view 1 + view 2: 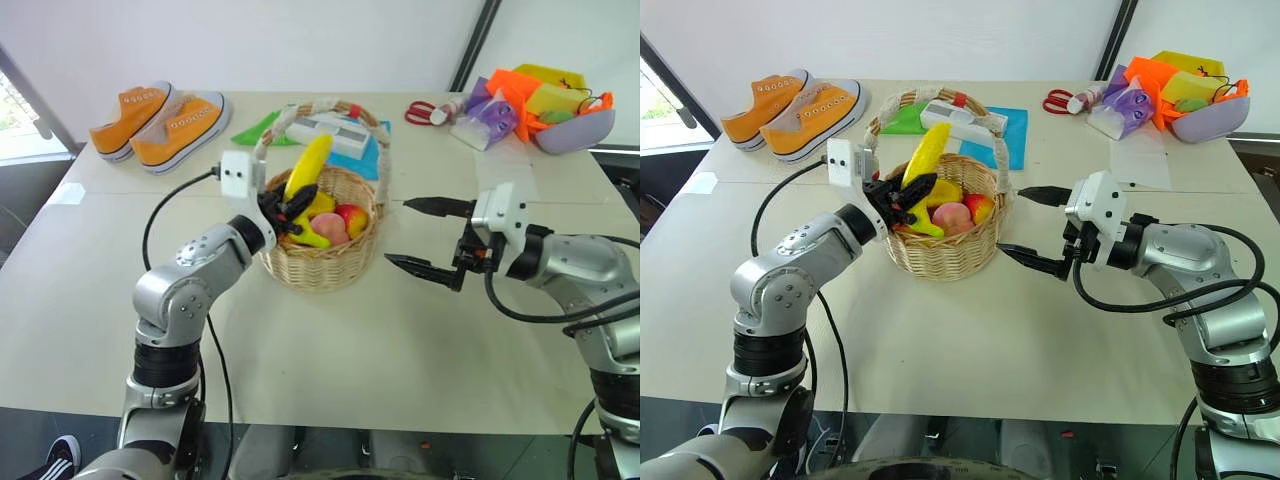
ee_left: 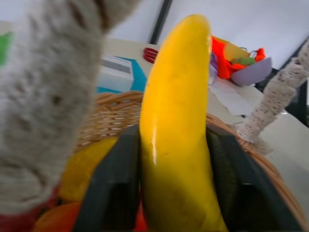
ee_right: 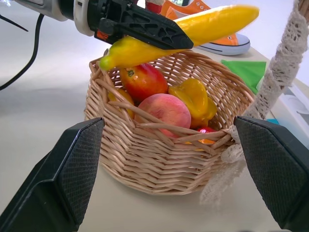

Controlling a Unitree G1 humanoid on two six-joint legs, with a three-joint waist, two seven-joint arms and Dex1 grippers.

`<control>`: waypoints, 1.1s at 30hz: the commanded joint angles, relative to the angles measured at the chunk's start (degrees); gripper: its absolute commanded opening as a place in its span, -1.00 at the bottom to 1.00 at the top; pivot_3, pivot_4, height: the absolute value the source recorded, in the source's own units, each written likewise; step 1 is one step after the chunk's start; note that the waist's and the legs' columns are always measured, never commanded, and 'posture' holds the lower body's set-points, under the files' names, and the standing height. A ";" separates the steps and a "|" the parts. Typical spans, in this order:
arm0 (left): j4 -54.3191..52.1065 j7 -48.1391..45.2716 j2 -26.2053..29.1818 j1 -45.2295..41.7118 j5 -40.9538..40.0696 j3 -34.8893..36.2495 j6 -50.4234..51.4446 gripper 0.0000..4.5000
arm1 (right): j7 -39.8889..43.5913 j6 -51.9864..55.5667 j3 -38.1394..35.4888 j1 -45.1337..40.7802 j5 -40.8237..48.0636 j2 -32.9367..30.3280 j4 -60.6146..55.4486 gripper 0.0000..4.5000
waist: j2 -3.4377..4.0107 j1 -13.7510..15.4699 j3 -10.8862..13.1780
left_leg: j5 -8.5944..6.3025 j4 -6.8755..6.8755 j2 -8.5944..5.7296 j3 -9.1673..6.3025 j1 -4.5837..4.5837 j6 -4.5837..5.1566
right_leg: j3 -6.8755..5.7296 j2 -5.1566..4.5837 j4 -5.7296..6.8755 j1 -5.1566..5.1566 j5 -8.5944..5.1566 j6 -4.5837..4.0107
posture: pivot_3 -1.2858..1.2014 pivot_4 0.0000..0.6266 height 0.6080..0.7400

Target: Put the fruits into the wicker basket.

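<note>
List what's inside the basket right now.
Basket holds a mango, a peach and a yellow pepper. The left gripper holds a banana above them. The bottom is covered.

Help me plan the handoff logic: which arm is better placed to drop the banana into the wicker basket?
Left. Its tool has the banana between its fingers, right above the wicker basket. The right tool stands open and empty beside the basket.

A pair of orange sneakers (image 1: 160, 122) sits at the table's (image 1: 400, 340) far left corner. Red scissors (image 1: 425, 112) lie near a lilac bowl (image 1: 578, 131) heaped with bright toys at the far right.
</note>
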 commanded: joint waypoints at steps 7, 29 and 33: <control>-6.17 -7.84 1.50 0.94 -6.29 2.13 0.47 0.98 | -0.08 -1.22 -0.70 -1.38 0.15 0.34 -0.50 1.00 | 0.00 -0.05 0.00 | 0.00 0.00 0.01 0.00 0.00 0.00 | 0.00 0.00 0.00 0.00 0.00 0.00 | 0.03 -0.52 1.00; -9.79 -45.88 26.46 32.18 -8.80 25.57 -21.91 0.98 | -23.20 9.13 -1.41 -6.28 2.37 18.20 3.38 1.00 | 0.09 -0.68 -0.01 | -0.03 -0.33 0.17 0.01 0.02 0.07 | 0.04 0.07 -0.06 -0.17 0.05 -0.28 | 0.03 -0.52 1.00; -5.48 -46.75 25.25 34.42 -6.37 26.68 -26.18 0.98 | -24.70 7.80 2.67 -8.00 -0.65 21.59 4.24 1.00 | 0.09 -1.57 -0.01 | -0.02 -0.36 0.22 0.01 0.06 0.05 | 0.04 0.10 -0.04 -0.17 0.10 -0.28 | 0.03 -0.52 1.00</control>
